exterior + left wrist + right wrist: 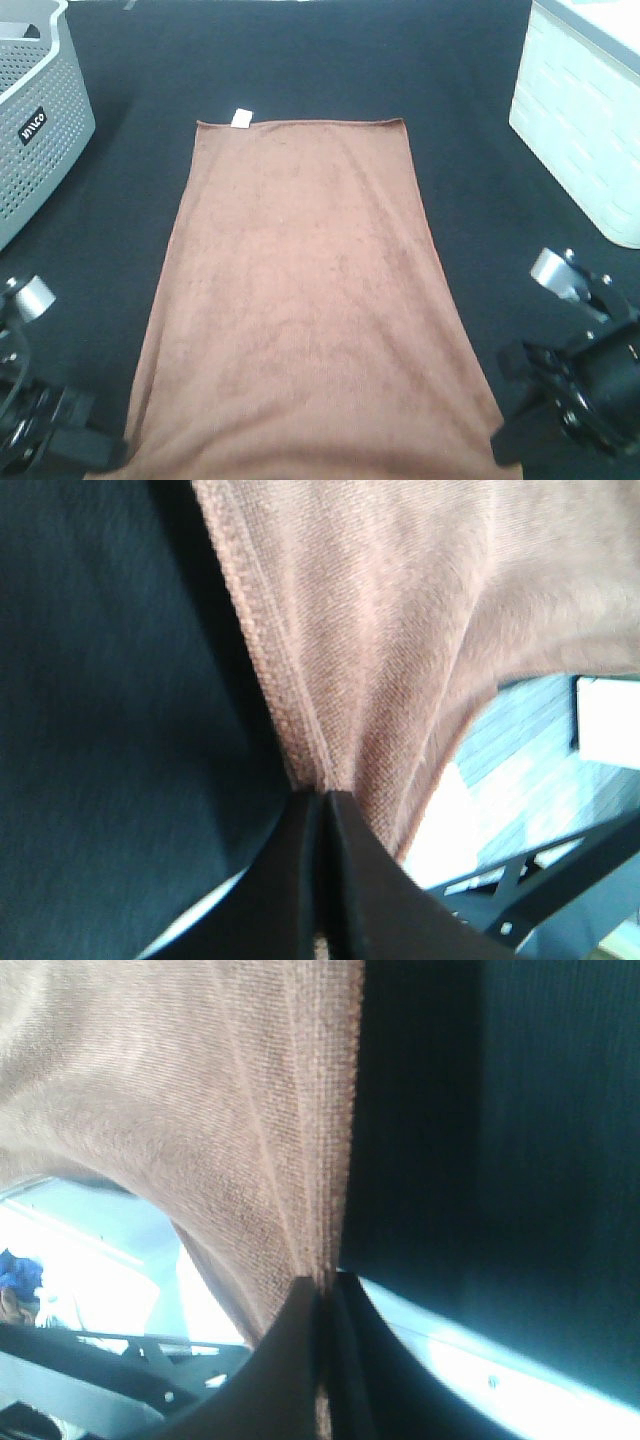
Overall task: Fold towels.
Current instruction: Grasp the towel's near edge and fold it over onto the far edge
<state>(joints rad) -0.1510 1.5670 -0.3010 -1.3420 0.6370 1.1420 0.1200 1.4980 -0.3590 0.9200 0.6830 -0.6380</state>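
Black worktop (300,60): carries everything shown.
Reddish-brown towel (300,300): flat, unfolded, spanning between both claws and running away from them.
White basket (590,130): beyond right claw, apart from towel.
Grey perforated basket (40,130): beyond left claw, apart from towel.
Left claw (322,805): jaws pressed together, pinching towel's near corner at hem.
Right claw (328,1285): same, pinching the other near corner.
White tag (240,118): on towel's short edge farthest from claws, toward left claw's side.

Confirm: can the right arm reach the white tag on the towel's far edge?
Probably not: right gripper is shut on a near corner of the towel, and the tag sits at the far opposite corner.
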